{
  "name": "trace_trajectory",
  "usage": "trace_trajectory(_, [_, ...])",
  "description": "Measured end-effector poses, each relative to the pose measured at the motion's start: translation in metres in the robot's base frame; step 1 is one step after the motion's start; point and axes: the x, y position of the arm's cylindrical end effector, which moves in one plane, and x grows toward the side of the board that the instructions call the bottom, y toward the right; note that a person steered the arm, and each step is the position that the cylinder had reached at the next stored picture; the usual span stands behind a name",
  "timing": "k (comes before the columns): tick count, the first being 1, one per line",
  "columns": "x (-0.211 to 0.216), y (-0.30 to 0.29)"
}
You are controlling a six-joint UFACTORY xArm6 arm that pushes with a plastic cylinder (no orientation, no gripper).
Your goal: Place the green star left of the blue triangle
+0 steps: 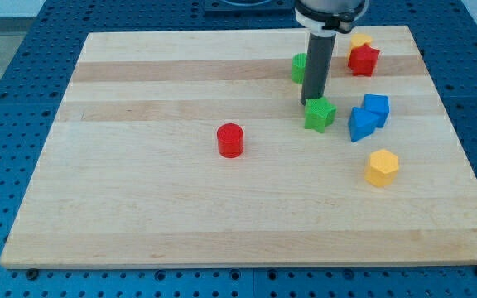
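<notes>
My tip [311, 103] is seen touching the top-left edge of the green star [320, 114]; nothing is held, since it is only a plain rod. The green star is placed just left of the blue triangle [360, 124], near but apart.

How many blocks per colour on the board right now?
Red: 2, cylinder and star
Green: 2, star and a block partly behind the rod
Blue: 2, triangle and cube
Yellow: 2, hexagon and a block at the view's top
Total: 8
My tip sits at the green star's upper-left edge.
</notes>
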Motion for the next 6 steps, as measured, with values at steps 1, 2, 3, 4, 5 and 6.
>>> trace_trajectory(1, [-0.008,0.022])
trace_trajectory(2, [-0.008,0.045])
trace_trajectory(3, [0.010,0.032])
trace_trajectory(4, [0.026,-0.007])
trace_trajectory(5, [0.026,-0.065])
trace_trajectory(6, [0.026,-0.068])
